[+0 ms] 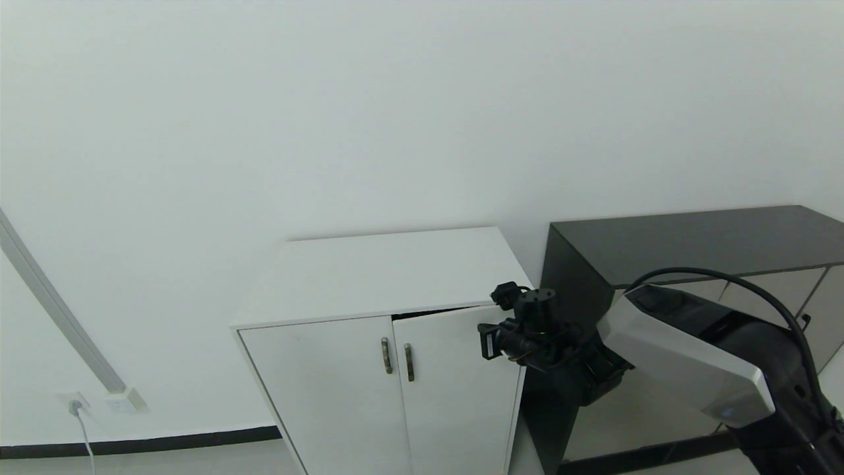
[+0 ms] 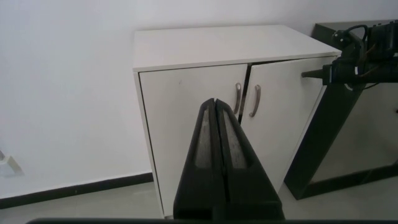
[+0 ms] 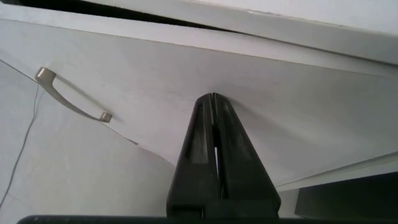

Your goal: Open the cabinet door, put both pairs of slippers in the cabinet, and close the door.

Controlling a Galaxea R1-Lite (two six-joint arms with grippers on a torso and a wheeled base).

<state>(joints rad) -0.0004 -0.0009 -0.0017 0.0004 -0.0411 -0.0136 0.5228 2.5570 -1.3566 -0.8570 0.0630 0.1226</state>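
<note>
A white two-door cabinet point(image 1: 369, 277) stands against the wall, with two metal handles point(image 1: 397, 358) at the middle seam. Its left door point(image 1: 323, 389) is flush. The right door point(image 1: 455, 396) stands slightly ajar, with a dark gap along its top edge. My right gripper point(image 1: 486, 341) is shut, its tip against the upper outer face of that door; the right wrist view has the tip point(image 3: 214, 97) on the door panel point(image 3: 298, 124), away from the handle point(image 3: 71, 99). My left gripper point(image 2: 215, 103) is shut on nothing, hanging well in front of the cabinet point(image 2: 217, 46), level with the doors.
A black cabinet point(image 1: 692, 241) with mirrored fronts stands close against the white cabinet's right side. On the left wall run a slanted cable duct point(image 1: 53, 303) and a socket with a plugged-in cable point(image 1: 76, 404). A black skirting point(image 1: 138, 442) marks the floor line.
</note>
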